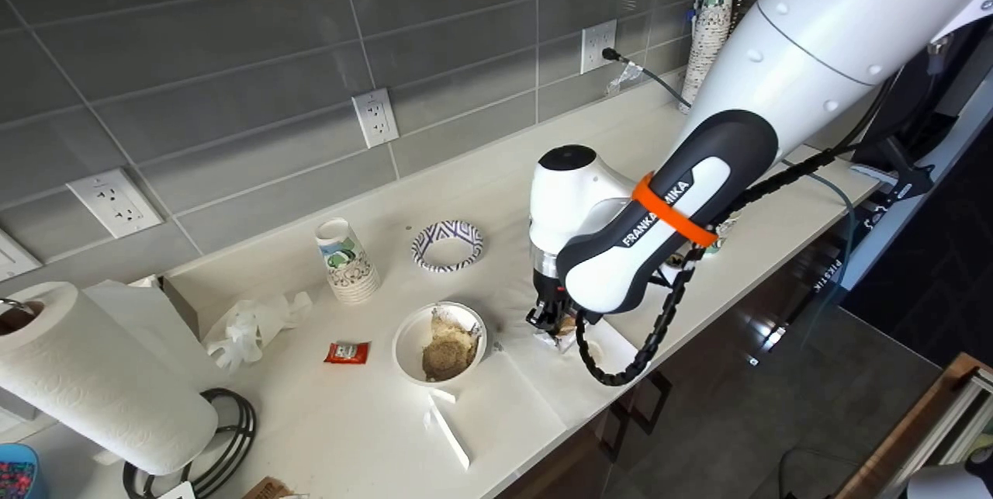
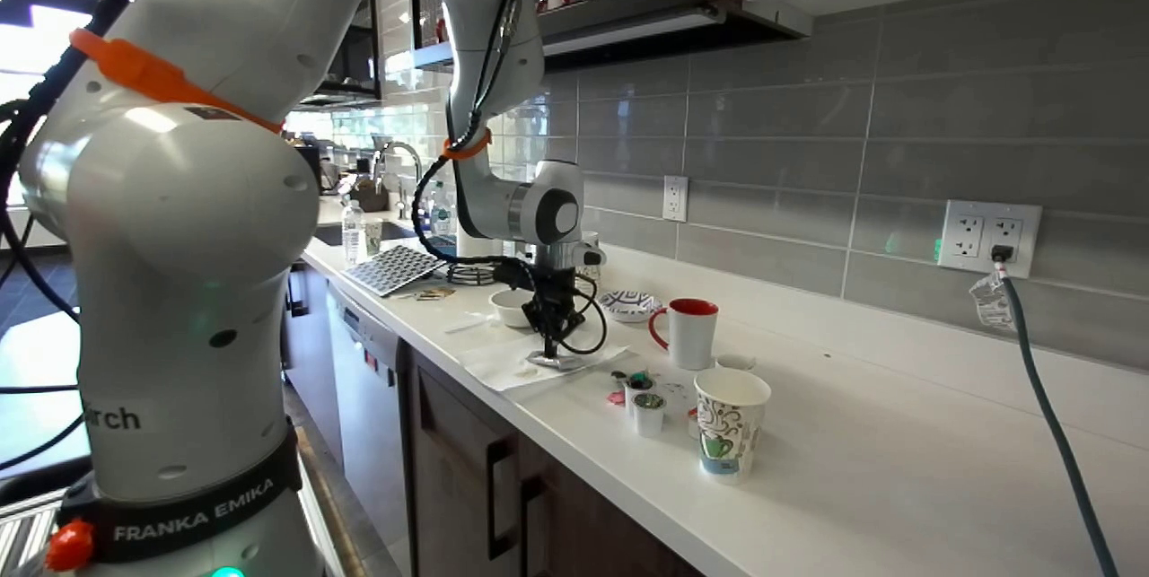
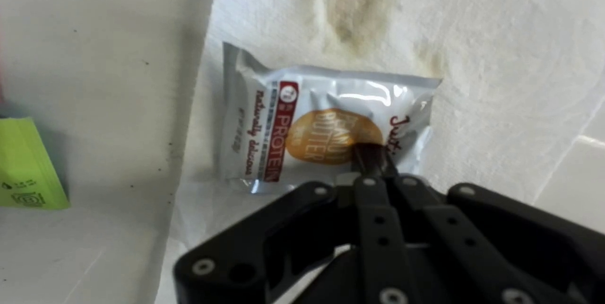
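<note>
Counter (image 1: 310, 421) held one silver peanut butter packet (image 3: 302, 86), one lime-green packet (image 3: 26, 160), one filled white bowl (image 1: 410, 345), one patterned paper bowl (image 1: 448, 230), one red-lined mug (image 2: 694, 339), one paper-towel roll (image 1: 108, 375), two paper-cup stacks (image 1: 351, 274); tiled wall (image 1: 256, 95) bore three outlet plates (image 1: 375, 118).

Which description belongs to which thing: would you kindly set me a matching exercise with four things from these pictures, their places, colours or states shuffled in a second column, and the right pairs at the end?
Things
1. Peanut butter packet
2. Mug
3. Deep white bowl
4. Black plug

Descriptions
A. White outside, red inside
B. Pushed into a wall outlet
C. Lying on a white sheet, under the closed gripper
D. Partly filled with pale and brown contents

Right pairs: 1-C, 2-A, 3-D, 4-B.
</note>
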Robot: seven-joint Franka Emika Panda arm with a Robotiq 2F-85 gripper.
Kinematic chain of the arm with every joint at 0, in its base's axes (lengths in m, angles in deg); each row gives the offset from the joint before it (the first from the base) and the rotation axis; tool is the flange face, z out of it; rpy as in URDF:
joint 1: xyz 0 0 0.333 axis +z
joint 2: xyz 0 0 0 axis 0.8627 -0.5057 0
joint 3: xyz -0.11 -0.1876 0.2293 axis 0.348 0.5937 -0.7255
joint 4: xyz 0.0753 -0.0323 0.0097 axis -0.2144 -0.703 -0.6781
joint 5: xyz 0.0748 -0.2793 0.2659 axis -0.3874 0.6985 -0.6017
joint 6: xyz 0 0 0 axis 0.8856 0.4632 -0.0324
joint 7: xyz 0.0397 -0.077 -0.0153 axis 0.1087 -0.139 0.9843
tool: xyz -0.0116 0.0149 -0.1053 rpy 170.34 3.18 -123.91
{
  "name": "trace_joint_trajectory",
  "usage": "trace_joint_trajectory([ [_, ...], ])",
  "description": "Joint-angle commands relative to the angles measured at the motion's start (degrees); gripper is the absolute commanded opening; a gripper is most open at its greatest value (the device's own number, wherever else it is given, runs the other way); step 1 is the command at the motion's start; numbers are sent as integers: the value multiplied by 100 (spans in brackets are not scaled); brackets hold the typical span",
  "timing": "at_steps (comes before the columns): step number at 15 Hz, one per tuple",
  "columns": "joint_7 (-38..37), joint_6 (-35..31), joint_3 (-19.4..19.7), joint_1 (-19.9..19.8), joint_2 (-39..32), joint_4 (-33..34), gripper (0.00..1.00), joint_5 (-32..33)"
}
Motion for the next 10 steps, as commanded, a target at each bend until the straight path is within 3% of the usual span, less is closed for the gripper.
trace_joint_trajectory([
  [1, -155, -239, 116, 81, -317, 56, 0, 38],
  [10, -437, -84, 351, 293, 326, -178, 0, 317],
])
